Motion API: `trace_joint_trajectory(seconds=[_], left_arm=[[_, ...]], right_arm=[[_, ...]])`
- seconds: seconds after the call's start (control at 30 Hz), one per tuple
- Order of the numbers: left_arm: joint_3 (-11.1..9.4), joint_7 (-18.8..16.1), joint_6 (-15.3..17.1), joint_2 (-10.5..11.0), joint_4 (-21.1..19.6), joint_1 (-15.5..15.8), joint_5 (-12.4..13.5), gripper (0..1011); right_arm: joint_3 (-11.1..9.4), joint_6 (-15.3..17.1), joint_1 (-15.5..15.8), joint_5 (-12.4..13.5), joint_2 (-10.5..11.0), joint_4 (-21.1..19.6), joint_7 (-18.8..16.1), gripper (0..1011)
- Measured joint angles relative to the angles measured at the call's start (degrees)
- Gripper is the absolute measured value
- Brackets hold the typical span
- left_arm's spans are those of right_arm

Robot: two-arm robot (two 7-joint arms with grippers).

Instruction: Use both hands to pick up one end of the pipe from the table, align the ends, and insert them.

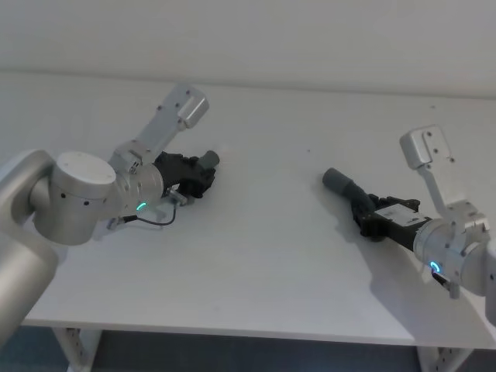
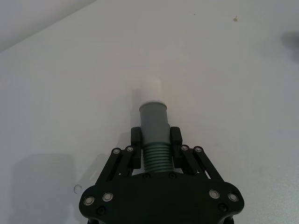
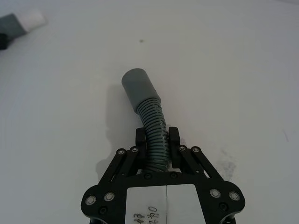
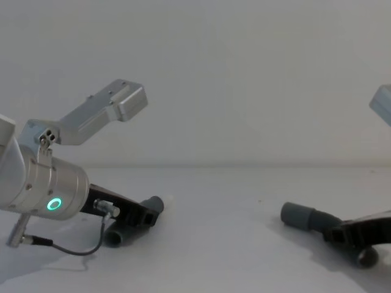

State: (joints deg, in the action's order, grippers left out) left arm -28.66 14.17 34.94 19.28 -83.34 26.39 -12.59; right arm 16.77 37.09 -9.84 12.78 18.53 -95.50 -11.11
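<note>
On the white table [image 1: 271,256] the pipe is in two separate pieces, far apart. My left gripper [image 1: 198,174] [image 2: 156,142] [image 4: 146,217] is shut on the ribbed part of the left piece, just behind its grey cuff [image 2: 154,122] with the white tip [image 2: 152,88]. That cuff [image 4: 156,203] points toward the table's middle. At the right, my right gripper [image 1: 370,217] [image 3: 158,139] [image 4: 339,235] is shut on the ribbed hose [image 3: 154,123] of the other piece. Its plain grey cuff [image 1: 339,182] [image 3: 138,88] [image 4: 297,215] points left. Both pieces sit low at the table surface.
The left piece's white-tipped end [image 3: 21,23] appears far off in the right wrist view. A wide stretch of bare table [image 1: 271,186] lies between the two cuffs. A thin black cable [image 4: 79,247] hangs under the left wrist.
</note>
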Motion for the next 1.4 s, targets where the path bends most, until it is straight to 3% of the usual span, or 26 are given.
trace_joint_trajectory(seconds=[0.27,0.67,1.03,1.4], left_arm=[[-0.63,0.57,-1.03,0.43,-0.05,0.57,1.05,354],[-2.29,4.28,-5.15,3.02,-1.62,2.73,3.22,354],[-3.46,11.14,-9.35,6.13,-3.30,4.23,3.47,354],[-3.93,19.95,-13.70,10.98,-6.34,4.74,1.21,353]], right_arm=[[-0.28,-1.72,0.13,1.02,0.06,-1.84,-2.13,278],[-0.47,-8.00,0.09,3.09,1.56,-4.90,-7.23,278],[-0.02,-12.48,-1.05,5.01,6.21,-5.52,-15.21,278],[1.00,-16.22,-2.72,7.15,12.60,-4.50,-25.77,278]])
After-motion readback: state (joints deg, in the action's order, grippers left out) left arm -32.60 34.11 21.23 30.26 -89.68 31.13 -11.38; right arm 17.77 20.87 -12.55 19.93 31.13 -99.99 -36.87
